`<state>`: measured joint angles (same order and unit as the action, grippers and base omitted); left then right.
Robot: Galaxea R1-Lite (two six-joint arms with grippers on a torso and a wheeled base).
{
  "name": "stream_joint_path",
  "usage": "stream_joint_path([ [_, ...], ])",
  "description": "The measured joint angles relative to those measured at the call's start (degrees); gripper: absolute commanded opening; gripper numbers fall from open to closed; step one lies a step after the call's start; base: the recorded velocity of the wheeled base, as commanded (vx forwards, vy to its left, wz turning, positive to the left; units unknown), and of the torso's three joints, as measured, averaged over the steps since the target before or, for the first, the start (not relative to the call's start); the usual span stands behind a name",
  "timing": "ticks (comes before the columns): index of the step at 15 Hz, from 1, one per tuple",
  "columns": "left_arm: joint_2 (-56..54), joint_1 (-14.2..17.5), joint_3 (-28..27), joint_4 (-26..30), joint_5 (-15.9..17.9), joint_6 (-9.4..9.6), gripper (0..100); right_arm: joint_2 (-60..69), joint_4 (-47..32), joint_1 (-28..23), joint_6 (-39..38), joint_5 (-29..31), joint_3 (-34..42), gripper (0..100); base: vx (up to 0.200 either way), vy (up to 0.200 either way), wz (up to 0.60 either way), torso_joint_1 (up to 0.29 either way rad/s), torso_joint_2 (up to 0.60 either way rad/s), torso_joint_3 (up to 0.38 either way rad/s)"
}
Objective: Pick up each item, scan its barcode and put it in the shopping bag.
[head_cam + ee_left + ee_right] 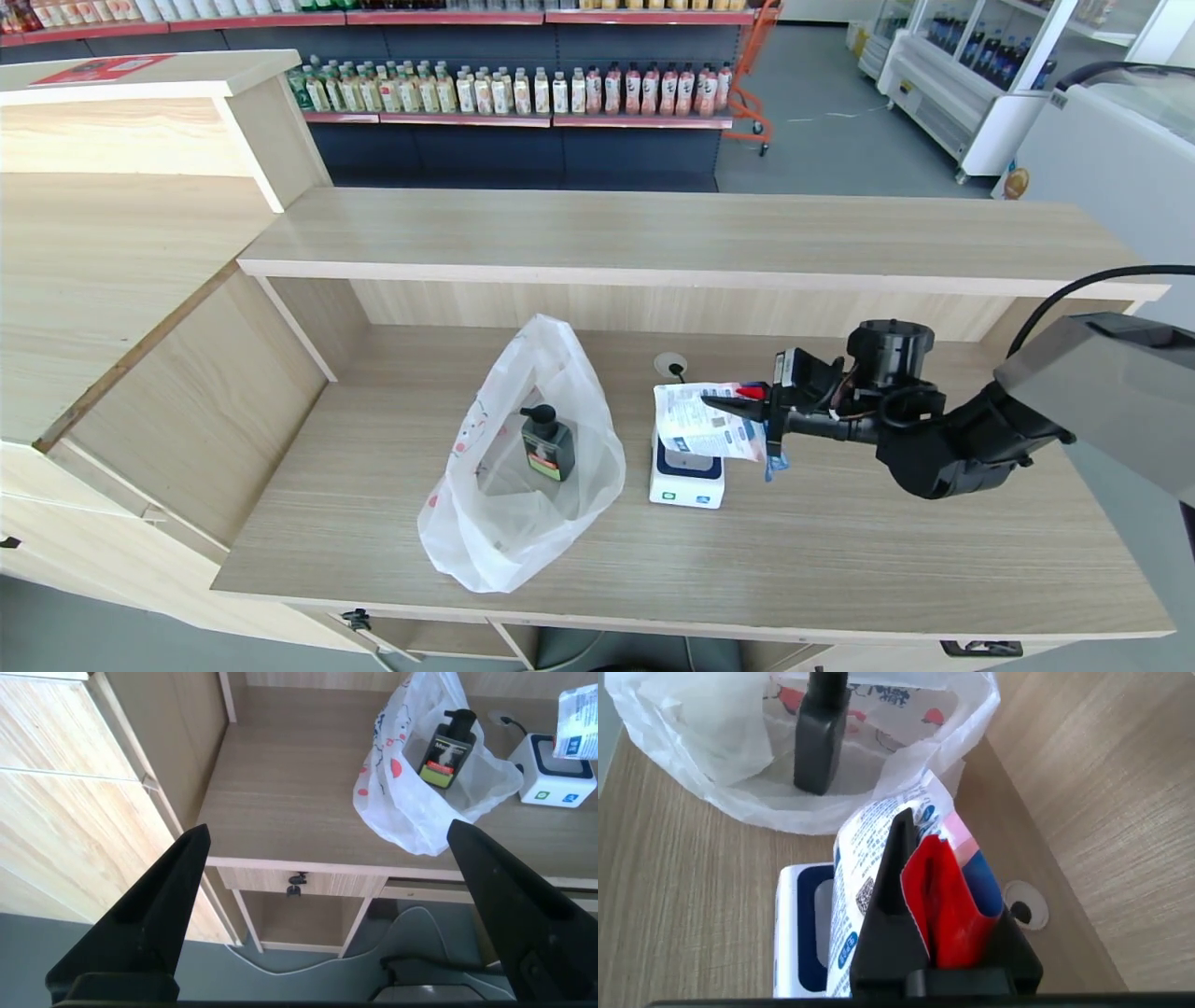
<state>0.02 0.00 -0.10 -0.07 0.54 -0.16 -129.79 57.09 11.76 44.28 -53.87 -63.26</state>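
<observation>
Over scanner (686, 491) — right gripper (717, 402) clamps one packet (695, 435); one bottle (547, 446) in bag (467, 534).

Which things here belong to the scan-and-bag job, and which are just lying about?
Job:
- packet held in the right gripper
- scanner beneath it
- shopping bag
- pump bottle inside the bag

Lying about:
- shelf bottles
- display freezer
- cable grommet in the counter

Wooden counter (653, 233); behind it bottle-lined shelves (467, 119), freezers (952, 93), grey floor (822, 149).
</observation>
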Motion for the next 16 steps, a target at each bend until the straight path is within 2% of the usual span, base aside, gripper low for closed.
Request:
stream_joint_path([
  [2, 0.00, 0.00, 0.00, 0.00, 0.00, 0.00, 100, 3.78, -0.13, 0.06, -14.99, 7.49, 1.27, 0, 0.000, 0.000, 0.00, 0.000, 0.00, 0.000],
  [4, 0.00, 0.00, 0.00, 0.00, 0.00, 0.00, 100, 8.35, -1.91, 1.33, -32.12, 19.27, 3.04, 0, 0.000, 0.000, 0.00, 0.000, 0.00, 0.000],
  [5, 0.00, 0.00, 0.00, 0.00, -0.02, 0.00, 100, 10.36, -4.71, 2.06, -38.51, 24.34, 3.64, 0, 0.000, 0.000, 0.00, 0.000, 0.00, 0.000],
  [7, 0.00, 0.00, 0.00, 0.00, 0.00, 0.00, 100, 14.03, -9.03, 3.11, -47.73, 29.16, 5.92, 0, 0.000, 0.000, 0.00, 0.000, 0.00, 0.000],
  [9, 0.00, 0.00, 0.00, 0.00, 0.00, 0.00, 100, 16.48, -9.47, 4.27, -53.19, 30.81, 8.83, 0, 0.000, 0.000, 0.00, 0.000, 0.00, 0.000],
  [16, 0.00, 0.00, 0.00, 0.00, 0.00, 0.00, 100, 19.37, -9.72, 4.90, -56.88, 31.12, 10.69, 0, 0.000, 0.000, 0.00, 0.000, 0.00, 0.000],
])
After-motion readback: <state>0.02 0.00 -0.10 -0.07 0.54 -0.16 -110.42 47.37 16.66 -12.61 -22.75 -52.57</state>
